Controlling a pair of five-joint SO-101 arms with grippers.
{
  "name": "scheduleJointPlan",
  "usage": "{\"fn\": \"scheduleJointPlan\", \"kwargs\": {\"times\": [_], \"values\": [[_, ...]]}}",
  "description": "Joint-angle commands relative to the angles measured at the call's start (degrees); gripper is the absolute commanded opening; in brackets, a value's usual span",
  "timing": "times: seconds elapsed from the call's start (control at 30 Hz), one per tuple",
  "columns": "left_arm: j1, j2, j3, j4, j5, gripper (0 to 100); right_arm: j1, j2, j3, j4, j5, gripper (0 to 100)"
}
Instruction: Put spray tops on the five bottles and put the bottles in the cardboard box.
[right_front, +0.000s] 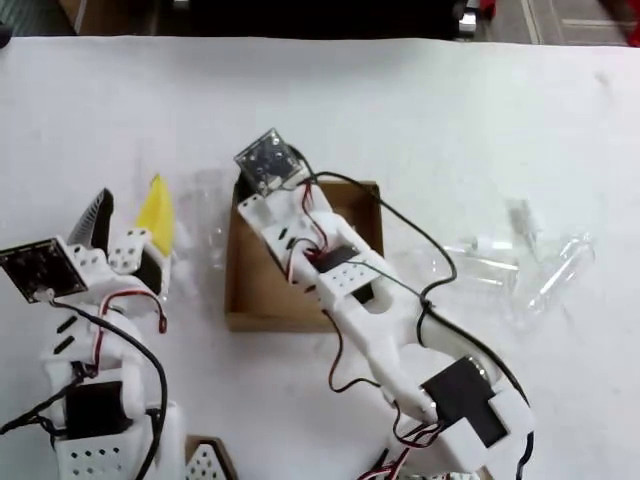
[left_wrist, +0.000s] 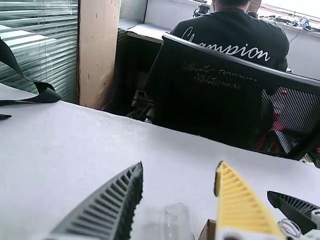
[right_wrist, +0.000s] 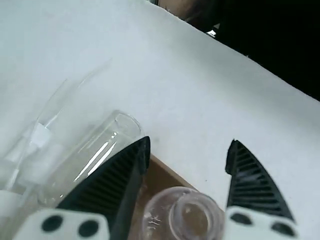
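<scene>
Bottle (right_wrist: 182, 216) sits between the wide right gripper (right_wrist: 189, 142), at the cardboard box (right_front: 255, 285); left gripper (left_wrist: 179, 165) wide too.

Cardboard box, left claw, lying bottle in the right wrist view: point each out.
cardboard box (right_front: 252, 285): high view, bare floor near its left wall.
left claw (left_wrist: 179, 167): left wrist view, midway between its fingertips.
lying bottle (right_wrist: 90, 155): right wrist view, its clear side wall.

I see a white-topped table (left_wrist: 75, 150) stretching away. Beyond its far edge stand a black mesh-backed office chair (left_wrist: 225, 95), a tall light-brown wooden panel (left_wrist: 99, 50) and horizontal slatted window blinds (left_wrist: 35, 45). A black fabric strap (left_wrist: 30, 95) lies on the table near the blinds.
</scene>
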Motion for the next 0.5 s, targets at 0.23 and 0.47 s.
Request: {"fn": "scheduleJointPlan", "kwargs": {"times": [0.23,0.47], "values": [[0.7,-0.5,-0.5,-1.4,-0.5,22,4.1,-12.2,-0.6,6.7,-4.9,22.5],[0.7,-0.5,-0.5,-1.4,-0.5,22,4.9,-19.5,-0.8,13.7,-6.0,22.6]]}}
